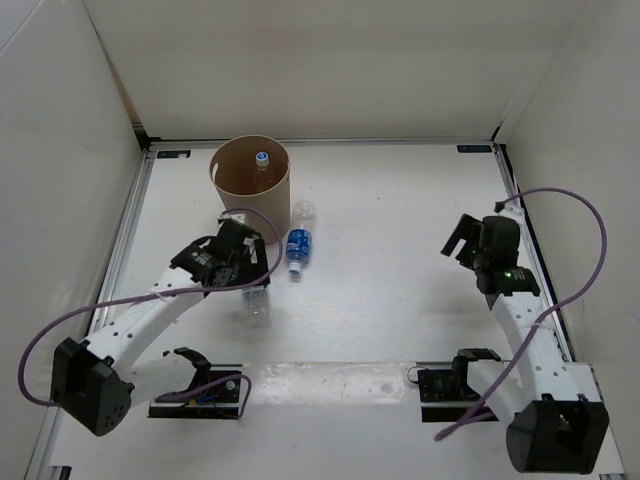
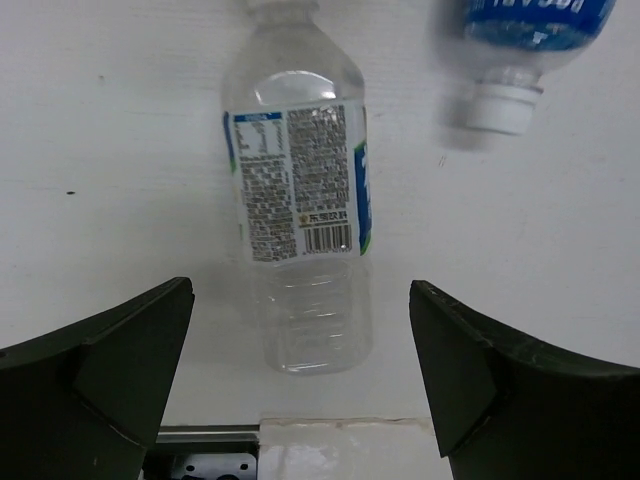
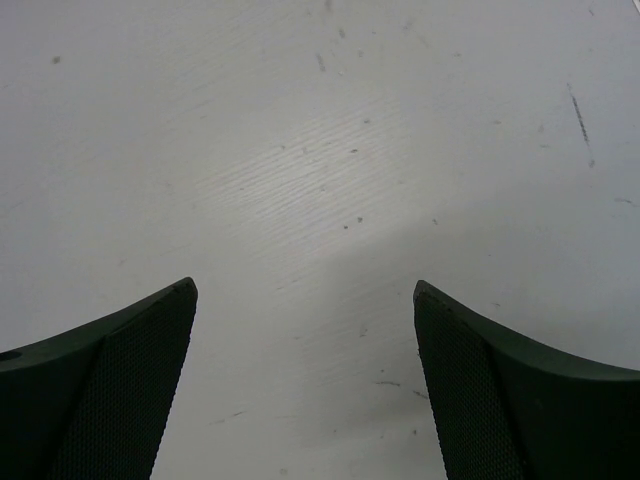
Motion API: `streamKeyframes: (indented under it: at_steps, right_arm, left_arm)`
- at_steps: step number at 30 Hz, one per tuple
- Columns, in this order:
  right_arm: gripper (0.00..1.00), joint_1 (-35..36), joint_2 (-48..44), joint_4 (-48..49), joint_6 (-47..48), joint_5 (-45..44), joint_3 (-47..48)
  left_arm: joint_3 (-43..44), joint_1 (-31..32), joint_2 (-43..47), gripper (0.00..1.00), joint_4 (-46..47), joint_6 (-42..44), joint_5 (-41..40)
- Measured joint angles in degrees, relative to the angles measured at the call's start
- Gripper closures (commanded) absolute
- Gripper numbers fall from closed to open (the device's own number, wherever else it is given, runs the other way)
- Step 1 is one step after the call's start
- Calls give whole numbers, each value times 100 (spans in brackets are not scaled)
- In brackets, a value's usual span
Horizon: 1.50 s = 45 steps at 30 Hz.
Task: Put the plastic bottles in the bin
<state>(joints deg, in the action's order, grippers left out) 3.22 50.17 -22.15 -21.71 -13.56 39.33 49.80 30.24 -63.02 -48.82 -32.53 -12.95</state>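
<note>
- Clear ribbed plastic bottle (image 2: 300, 210), its white label dense with fine print and a barcode, lies on the matte white tabletop (image 2: 100, 150) under the left gripper's (image 2: 300, 290) wide jaws.
- Blue-labelled bottle (image 1: 298, 245) lies beside the tan cylindrical bin (image 1: 250, 195).
- Capped bottle (image 1: 262, 160) sits inside the bin.
- Right gripper (image 3: 305, 290): jaws wide over the scuffed tabletop.
</note>
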Motion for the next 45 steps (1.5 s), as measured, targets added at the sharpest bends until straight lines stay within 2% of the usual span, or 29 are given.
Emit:
streamKeyframes:
  at_steps: [5, 10, 13, 17, 22, 23, 25, 28, 38, 42, 45]
  right_arm:
    - [10, -1322, -293, 374, -175, 782, -704]
    - [10, -2004, -376, 748, -240, 1659, -890]
    - [10, -1921, -131, 874, -251, 1849, -876]
    - [10, -1432, -9, 879, -247, 1775, -868]
    - [10, -863, 0, 883, -212, 1462, -743]
    - [10, -824, 15, 883, -205, 1408, -710]
    - [10, -796, 50, 898, -203, 1333, -671]
    - [10, -796, 79, 896, -199, 1250, -660]
    - [10, -754, 83, 896, -186, 1174, -651]
    - [10, -614, 85, 892, -184, 1054, -638]
    - [10, -393, 87, 866, -177, 861, -610]
  left_arm:
    - [-144, 448, -472, 1, 297, -177, -269]
    - [-225, 476, -953, 1, 557, -315, -483]
    - [-308, 476, -1211, 1, 662, -356, -557]
    - [-420, 476, -1606, 3, 874, -398, -570]
    - [-424, 560, -2068, 22, 962, -494, -573]
    - [-424, 599, -2057, 30, 940, -514, -586]
    - [-385, 693, -1921, 39, 824, -540, -651]
    - [-173, 894, -1427, 45, 431, -590, -844]
    - [2050, 1674, 820, 46, -765, -332, -2216]
    - [2728, 1687, 1248, 47, -793, 258, -2848]
    - [3294, 1687, 1169, 47, -444, 914, -3195]
